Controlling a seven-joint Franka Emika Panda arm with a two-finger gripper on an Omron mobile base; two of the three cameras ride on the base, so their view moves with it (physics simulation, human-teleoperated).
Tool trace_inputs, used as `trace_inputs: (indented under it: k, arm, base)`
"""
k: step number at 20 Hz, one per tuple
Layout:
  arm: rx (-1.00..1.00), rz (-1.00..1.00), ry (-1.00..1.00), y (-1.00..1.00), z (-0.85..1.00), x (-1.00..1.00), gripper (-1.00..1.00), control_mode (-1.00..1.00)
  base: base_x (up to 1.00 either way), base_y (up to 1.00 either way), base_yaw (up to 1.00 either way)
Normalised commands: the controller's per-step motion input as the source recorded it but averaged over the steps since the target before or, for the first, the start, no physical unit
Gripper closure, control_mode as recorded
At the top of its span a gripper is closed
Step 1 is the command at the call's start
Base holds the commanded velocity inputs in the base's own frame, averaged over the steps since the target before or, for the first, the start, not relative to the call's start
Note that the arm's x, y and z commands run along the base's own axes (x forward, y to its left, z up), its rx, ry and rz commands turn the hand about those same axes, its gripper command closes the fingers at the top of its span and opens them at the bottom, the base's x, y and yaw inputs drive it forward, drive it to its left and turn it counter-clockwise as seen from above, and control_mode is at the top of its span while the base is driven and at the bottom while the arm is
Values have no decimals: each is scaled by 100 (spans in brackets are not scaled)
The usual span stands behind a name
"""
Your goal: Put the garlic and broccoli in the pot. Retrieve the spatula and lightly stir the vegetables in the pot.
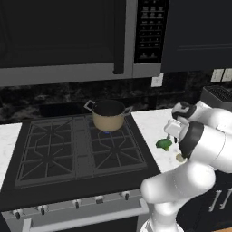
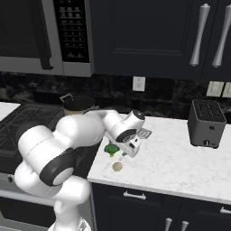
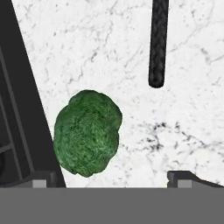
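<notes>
Broccoli (image 3: 87, 132) on counter, below wide-spread gripper (image 3: 113, 177), untouched.

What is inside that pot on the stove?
The pot on the stove looks dark inside, nothing showing above its rim; its bottom is hidden. The broccoli and garlic lie on the counter.

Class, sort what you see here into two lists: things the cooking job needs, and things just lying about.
Needed:
pot
broccoli
garlic
spatula

Lying about:
toaster
microwave
</notes>
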Motion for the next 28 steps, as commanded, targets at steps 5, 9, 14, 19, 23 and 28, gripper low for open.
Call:
trace_inputs:
  k: [5, 9, 14, 19, 23, 28]
  arm:
    - [1, 0, 0, 1, -20, 24, -100, -100]
    - [0, 0, 0, 5, -14, 7, -100, -100]
    - [1, 0, -1, 25, -2, 0, -100, -100]
    - [3, -1, 0, 33, -2, 0, -100, -100]
    - [0, -6, 0, 14, -22, 0, -100, -100]
    - [0, -9, 0, 1, -29, 0, -100, -100]
  base:
    - [0, 0, 0]
    - [0, 0, 0]
    - [0, 0, 0]
    - [0, 0, 0]
    - [0, 0, 0]
    - [0, 0, 0]
